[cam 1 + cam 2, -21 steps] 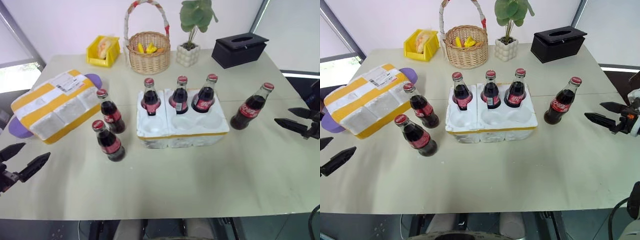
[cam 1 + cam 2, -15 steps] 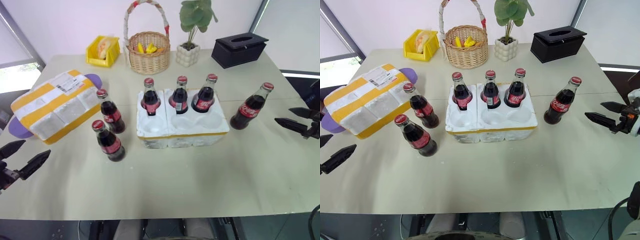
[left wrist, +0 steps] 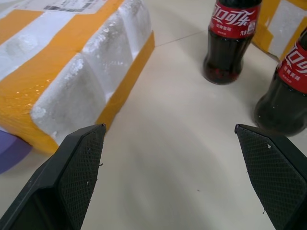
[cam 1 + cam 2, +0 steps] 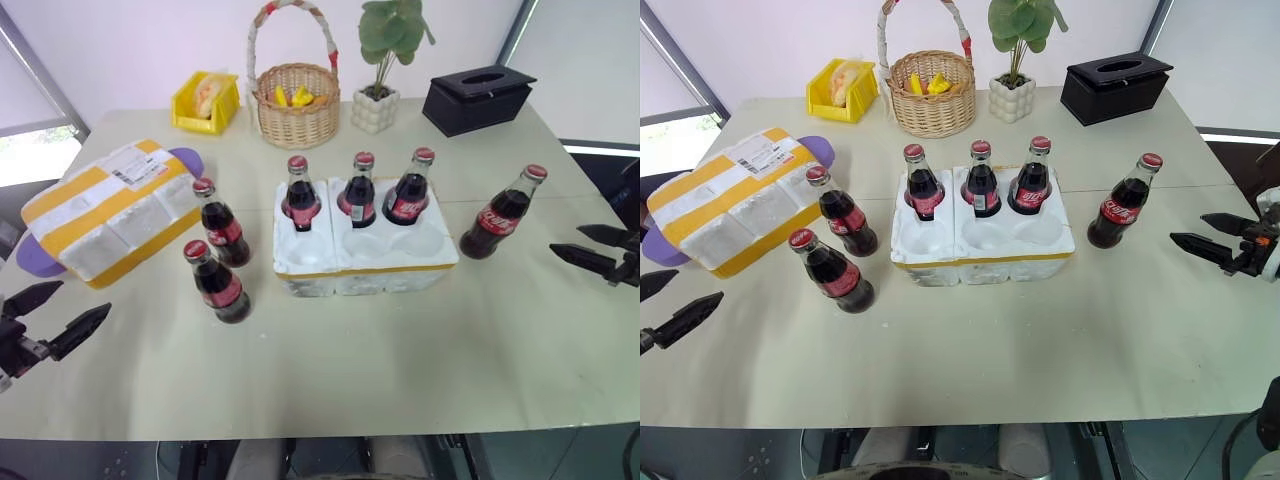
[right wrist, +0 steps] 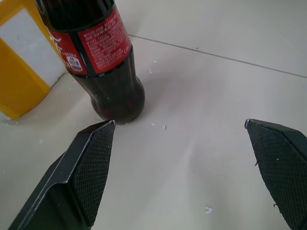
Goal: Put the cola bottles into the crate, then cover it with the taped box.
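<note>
The white foam crate (image 4: 365,262) sits mid-table with three cola bottles (image 4: 358,190) upright in its back wells; its front wells are empty. Two more bottles (image 4: 218,283) stand on the table left of the crate, and one bottle (image 4: 500,215) stands to its right. The taped box (image 4: 110,210) lies at the left. My left gripper (image 4: 84,298) hovers open near the front left edge, facing the box (image 3: 72,72) and the two left bottles (image 3: 230,43). My right gripper (image 4: 565,239) is open, just right of the lone bottle (image 5: 100,62), not touching it.
Along the back of the table (image 4: 400,370) stand a yellow bin (image 4: 207,100), a wicker basket (image 4: 295,105), a small potted plant (image 4: 380,100) and a black tissue box (image 4: 478,98). The front half of the table is bare.
My right gripper has sunk slightly and my left gripper has edged a little to the right. Bottles, crate and box have not moved.
</note>
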### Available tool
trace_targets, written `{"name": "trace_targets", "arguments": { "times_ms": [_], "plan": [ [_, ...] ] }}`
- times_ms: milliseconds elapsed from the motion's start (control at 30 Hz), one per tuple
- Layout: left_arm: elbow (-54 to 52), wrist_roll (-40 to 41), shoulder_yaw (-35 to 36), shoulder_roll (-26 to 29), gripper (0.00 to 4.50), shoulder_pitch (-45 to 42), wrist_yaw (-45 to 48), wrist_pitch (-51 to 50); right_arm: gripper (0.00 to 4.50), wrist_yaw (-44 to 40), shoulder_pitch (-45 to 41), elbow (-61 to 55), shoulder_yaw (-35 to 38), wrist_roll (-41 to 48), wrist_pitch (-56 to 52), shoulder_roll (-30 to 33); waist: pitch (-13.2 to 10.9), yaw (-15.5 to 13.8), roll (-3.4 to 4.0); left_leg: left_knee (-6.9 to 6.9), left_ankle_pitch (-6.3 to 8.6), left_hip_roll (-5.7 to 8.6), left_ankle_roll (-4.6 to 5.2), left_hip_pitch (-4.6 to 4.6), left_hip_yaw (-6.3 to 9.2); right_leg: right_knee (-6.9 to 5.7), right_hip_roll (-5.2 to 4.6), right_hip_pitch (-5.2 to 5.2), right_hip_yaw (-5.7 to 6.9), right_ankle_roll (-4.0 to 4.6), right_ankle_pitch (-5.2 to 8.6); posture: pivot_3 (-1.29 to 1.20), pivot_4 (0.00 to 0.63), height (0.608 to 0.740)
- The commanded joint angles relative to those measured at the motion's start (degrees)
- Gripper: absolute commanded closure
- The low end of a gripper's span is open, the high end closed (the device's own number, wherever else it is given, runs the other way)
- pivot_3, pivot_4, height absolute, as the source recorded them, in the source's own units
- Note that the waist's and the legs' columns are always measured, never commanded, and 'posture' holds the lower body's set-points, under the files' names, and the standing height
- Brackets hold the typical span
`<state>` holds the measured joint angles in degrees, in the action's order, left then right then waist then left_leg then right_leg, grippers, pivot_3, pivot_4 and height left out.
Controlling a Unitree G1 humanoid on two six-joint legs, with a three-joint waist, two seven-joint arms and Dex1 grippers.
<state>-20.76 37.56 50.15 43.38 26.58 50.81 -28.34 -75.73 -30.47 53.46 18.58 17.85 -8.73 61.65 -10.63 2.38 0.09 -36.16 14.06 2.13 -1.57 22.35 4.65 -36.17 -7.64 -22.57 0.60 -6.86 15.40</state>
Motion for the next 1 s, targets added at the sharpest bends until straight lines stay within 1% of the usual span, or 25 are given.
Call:
{"name": "trace_targets", "arguments": {
  "times_ms": [33, 267, 467, 567, 700, 800, 933, 1000],
  "plan": [
    [-1.53, -0.35, -0.59, 0.64, 0.0, 0.04, 0.73, 0.96, 0.06, -0.6, 0.38, -3.1, 1.93, 1.46, -0.18, 1.62, 0.0, -0.03, 0.0, 0.0, 0.0, 0.0, 0.0, 0.0, 0.0, 0.0, 0.0, 0.0, 0.0, 0.0, 0.0, 0.0, 0.15, 0.738],
    [-1.32, -0.74, -2.38, 1.28, 0.0, -1.01, 1.01, 0.82, 0.06, -1.08, 2.86, -6.58, 2.99, 2.79, -1.94, 2.34, 0.0, -0.09, -0.01, -0.02, 0.0, 0.0, 0.0, 0.0, 0.0, 0.0, 0.0, 0.01, -0.01, -0.02, -0.02, 0.0, 0.15, 0.738],
    [-2.6, -0.1, -4.54, 1.9, 0.0, -1.84, 2.45, 0.08, 0.06, -3.47, 6.06, -14.23, 3.6, 5.15, -6.5, 2.73, 0.0, -0.04, -0.01, -0.03, 0.0, 0.0, 0.0, 0.0, 0.0, 0.0, 0.0, 0.01, -0.01, -0.03, -0.03, 0.0, 0.15, 0.738],
    [-5.41, 1.8, -6.12, 2.31, 0.0, -1.81, 3.91, -1.18, 0.06, -6.27, 9.62, -22.74, 4.98, 8.62, -12.83, 3.98, 0.0, -0.21, -0.01, -0.03, 0.0, -0.01, 0.0, 0.0, 0.0, 0.0, 0.0, 0.0, -0.01, -0.03, -0.04, 0.0, 0.15, 0.738],
    [-8.83, 3.28, -8.16, 2.54, 0.0, -1.92, 4.75, -2.18, 0.06, -10.9, 19.83, -38.59, 8.65, 14.28, -21.97, 5.8, 0.01, -1.07, 0.0, -0.01, 0.0, -0.02, 0.01, 0.03, 0.02, 0.01, 0.01, -0.01, -0.01, -0.03, -0.03, 0.0, 0.15, 0.738],
    [-9.9, 3.77, -9.84, 2.93, 0.0, -3.16, 4.8, -2.52, 0.06, -11.42, 25.04, -50.09, 11.25, 19.35, -28.91, 6.09, -0.01, -1.61, -0.05, -0.01, 0.01, -0.05, 0.02, 0.03, 0.01, 0.01, 0.05, -0.04, -0.02, -0.04, -0.03, 0.0, 0.15, 0.738],
    [-10.28, 4.26, -11.91, 3.49, 0.0, -5.4, 4.9, -2.51, 0.06, -10.7, 28.54, -64.08, 13.67, 26.61, -36.86, 5.92, -0.03, -1.88, -0.09, -0.08, 0.01, -0.07, 0.02, 0.03, 0.01, -0.01, 0.05, -0.01, -0.01, -0.02, -0.05, 0.0, 0.15, 0.738],
    [-9.67, 3.54, -13.63, 3.5, 0.0, -6.99, 4.72, -1.85, 0.06, -8.66, 27.43, -69.91, 14.34, 31.4, -40.44, 5.38, -0.03, -1.88, -0.1, -0.09, 0.01, -0.08, 0.02, 0.03, 0.02, 0.0, 0.05, -0.01, -0.01, -0.03, -0.06, 0.0, 0.15, 0.738]
  ]
}}
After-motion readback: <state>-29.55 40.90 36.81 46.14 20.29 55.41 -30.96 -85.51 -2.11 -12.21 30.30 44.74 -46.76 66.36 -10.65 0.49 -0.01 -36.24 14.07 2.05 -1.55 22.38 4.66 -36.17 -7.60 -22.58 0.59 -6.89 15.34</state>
